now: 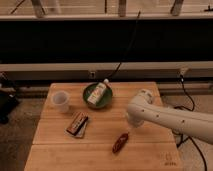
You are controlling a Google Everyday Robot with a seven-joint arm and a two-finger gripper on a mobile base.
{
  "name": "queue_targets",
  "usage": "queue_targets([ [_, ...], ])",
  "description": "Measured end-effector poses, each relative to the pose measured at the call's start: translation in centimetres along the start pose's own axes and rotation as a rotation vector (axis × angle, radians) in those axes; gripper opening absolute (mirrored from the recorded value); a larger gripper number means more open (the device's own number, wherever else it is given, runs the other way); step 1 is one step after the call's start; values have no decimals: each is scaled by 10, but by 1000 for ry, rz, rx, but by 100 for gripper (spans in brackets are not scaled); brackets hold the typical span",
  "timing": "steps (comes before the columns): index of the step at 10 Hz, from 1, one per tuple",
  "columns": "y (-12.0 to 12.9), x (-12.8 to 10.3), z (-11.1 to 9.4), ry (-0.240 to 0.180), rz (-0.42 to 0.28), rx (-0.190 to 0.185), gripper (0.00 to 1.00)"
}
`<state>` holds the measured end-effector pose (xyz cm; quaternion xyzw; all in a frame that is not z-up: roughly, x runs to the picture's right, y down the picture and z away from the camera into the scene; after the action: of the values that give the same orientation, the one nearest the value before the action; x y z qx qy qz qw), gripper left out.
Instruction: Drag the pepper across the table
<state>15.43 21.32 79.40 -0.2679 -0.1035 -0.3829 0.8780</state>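
The pepper (120, 143), small, dark reddish-brown and elongated, lies tilted on the light wooden table (65, 155) near the front middle. My white arm reaches in from the right, with its bend over the table's right half. My gripper (128, 132) points down at the pepper's upper right end, touching it or just above it. The arm hides most of the gripper.
A green bowl (98, 96) holding a white bottle stands at the back middle. A pale cup (61, 101) stands at the back left. A flat brown-orange packet (77, 124) lies left of the pepper. A dark logo mark (170, 161) sits at the front right corner. Cables hang behind and to the right.
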Motion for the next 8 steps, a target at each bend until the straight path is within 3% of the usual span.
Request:
queue_targets([
  [2, 7, -18, -9, 10, -27, -6, 52],
  [5, 12, -44, -16, -7, -60, -16, 78],
  [8, 13, -61, -17, -31, -84, -33, 80],
])
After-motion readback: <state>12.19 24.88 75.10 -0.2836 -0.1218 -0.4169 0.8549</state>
